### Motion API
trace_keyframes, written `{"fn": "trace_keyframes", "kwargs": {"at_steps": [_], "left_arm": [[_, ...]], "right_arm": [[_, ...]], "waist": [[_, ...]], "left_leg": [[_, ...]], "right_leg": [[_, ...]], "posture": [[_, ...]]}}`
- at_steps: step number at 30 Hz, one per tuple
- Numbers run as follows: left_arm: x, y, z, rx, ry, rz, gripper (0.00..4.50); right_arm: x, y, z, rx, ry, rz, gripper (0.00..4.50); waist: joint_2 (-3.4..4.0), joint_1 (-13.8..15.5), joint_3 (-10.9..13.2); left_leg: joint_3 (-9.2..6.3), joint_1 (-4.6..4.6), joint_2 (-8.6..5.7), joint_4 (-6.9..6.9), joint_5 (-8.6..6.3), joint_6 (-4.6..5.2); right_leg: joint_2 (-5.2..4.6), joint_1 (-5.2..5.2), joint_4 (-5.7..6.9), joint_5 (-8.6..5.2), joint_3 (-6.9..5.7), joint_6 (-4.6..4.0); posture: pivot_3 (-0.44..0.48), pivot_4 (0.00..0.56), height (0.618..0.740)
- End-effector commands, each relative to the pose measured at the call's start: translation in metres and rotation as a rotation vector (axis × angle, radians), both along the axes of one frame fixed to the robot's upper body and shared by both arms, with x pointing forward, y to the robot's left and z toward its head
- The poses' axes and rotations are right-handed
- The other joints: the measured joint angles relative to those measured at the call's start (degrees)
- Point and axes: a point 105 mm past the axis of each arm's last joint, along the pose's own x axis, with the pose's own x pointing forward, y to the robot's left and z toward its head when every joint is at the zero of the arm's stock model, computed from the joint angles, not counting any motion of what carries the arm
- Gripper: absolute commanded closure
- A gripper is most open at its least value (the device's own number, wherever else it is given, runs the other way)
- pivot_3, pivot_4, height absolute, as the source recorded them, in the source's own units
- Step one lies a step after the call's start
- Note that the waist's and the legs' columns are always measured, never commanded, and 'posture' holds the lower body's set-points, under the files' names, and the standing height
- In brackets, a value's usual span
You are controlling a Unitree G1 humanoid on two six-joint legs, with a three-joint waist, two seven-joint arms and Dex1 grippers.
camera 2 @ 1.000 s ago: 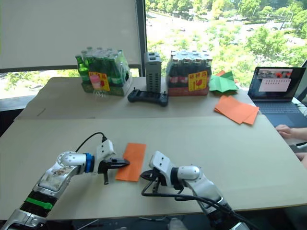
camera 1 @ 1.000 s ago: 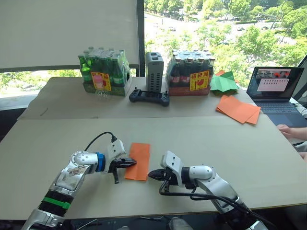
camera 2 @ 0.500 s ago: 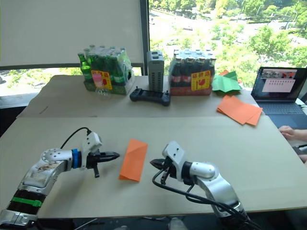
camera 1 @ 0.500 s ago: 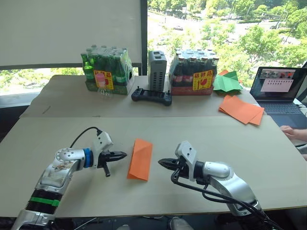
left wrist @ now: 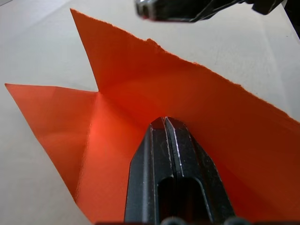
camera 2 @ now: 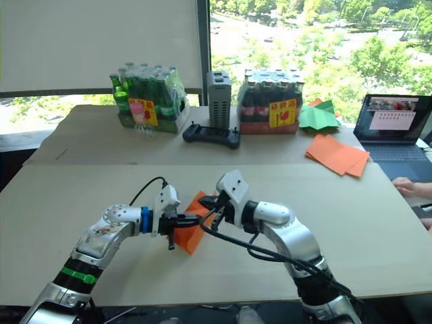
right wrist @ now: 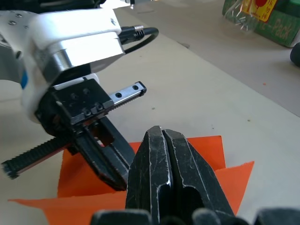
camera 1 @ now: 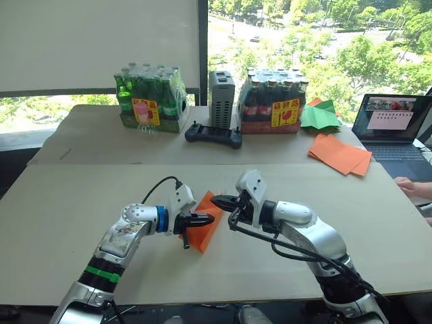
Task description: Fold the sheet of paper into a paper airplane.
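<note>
Since half a second before, both tools had moved in to the sheet of paper [camera 1: 203, 228] at the near middle of the surface [camera 1: 61, 202]. The left tool [camera 1: 208, 219], fingers pressed together, hid part of it; the right tool [camera 1: 217, 200], also closed, hovered above its far part.

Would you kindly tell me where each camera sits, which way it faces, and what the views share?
Left and right eye views: on the head, looking forward and down over the table; both arms show, meeting at the sheet of paper.
Left wrist view: on the left wrist, looking along the shut left end effector at the paper; the right end effector shows too.
Right wrist view: on the right wrist, looking along its shut fingers toward the left arm.
Shared: all show the orange paper and both end effectors.
</note>
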Motion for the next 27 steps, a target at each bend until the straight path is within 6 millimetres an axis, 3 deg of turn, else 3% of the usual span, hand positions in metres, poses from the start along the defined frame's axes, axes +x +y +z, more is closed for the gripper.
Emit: {"fn": "trace_keyframes", "kwargs": {"at_steps": [1,4,9,13,16,20,23,27], "left_arm": [[0.0,0.0,0.007,-0.006,-0.041,0.003,4.5],[0.0,0.006,0.006,0.004,-0.042,0.021,4.5],[-0.003,0.017,-0.001,0.043,-0.035,0.044,4.5],[-0.003,0.015,-0.002,0.044,-0.039,0.039,4.5],[-0.003,0.005,0.0,0.026,-0.044,0.022,4.5],[-0.004,0.003,-0.002,0.027,-0.041,0.016,4.5],[-0.005,0.003,-0.001,0.025,-0.039,0.012,4.5],[-0.004,0.002,0.002,0.019,-0.042,0.009,4.5]], "right_arm": [[0.004,-0.008,-0.019,-0.134,-0.008,-0.024,4.43],[0.002,-0.019,-0.039,-0.217,0.022,-0.044,4.43],[-0.003,-0.033,-0.045,-0.247,0.043,-0.078,4.43],[-0.001,-0.033,-0.03,-0.166,0.024,-0.107,4.43],[0.005,-0.04,-0.006,-0.048,-0.007,-0.158,4.43],[0.001,-0.059,-0.004,-0.061,-0.008,-0.182,4.43],[-0.001,-0.076,-0.012,-0.109,0.012,-0.216,4.43],[-0.012,-0.091,-0.048,-0.267,0.089,-0.211,4.43]], "waist": [[0.0,0.27,0.0],[0.0,0.54,0.0],[0.0,0.04,0.0],[0.0,0.06,0.0],[0.0,0.16,0.0],[0.0,0.54,0.0],[0.0,0.53,0.0],[0.0,0.37,0.0]], "left_leg": [[-0.01,-0.16,-0.01,0.06,0.0,0.0],[-0.02,-0.44,-0.11,0.19,0.0,0.0],[-0.04,-0.43,-0.1,0.18,0.0,0.0],[-0.07,-0.39,-0.09,0.18,0.0,0.0],[-0.09,-0.4,-0.1,0.2,0.0,0.0],[-0.09,-0.43,-0.11,0.2,0.0,0.0],[-0.09,-0.44,-0.11,0.19,0.0,0.0],[-0.09,-0.42,-0.11,0.2,0.0,0.0]], "right_leg": [[-0.03,-0.14,0.03,0.0,-0.02,0.0],[-0.15,-0.39,0.08,0.03,-0.05,0.02],[-0.16,-0.4,0.13,0.03,-0.07,0.01],[-0.13,-0.39,0.19,0.03,-0.09,0.0],[-0.13,-0.38,0.18,0.03,-0.09,0.0],[-0.14,-0.37,0.14,0.04,-0.1,0.0],[-0.14,-0.37,0.12,0.03,-0.11,0.0],[-0.14,-0.36,0.15,0.03,-0.11,0.0]], "posture": [[0.0,0.15,0.733],[0.0,0.15,0.733],[0.0,0.15,0.733],[0.0,0.15,0.733],[0.0,0.15,0.733],[0.0,0.15,0.733],[0.0,0.15,0.733],[0.0,0.15,0.733]]}}
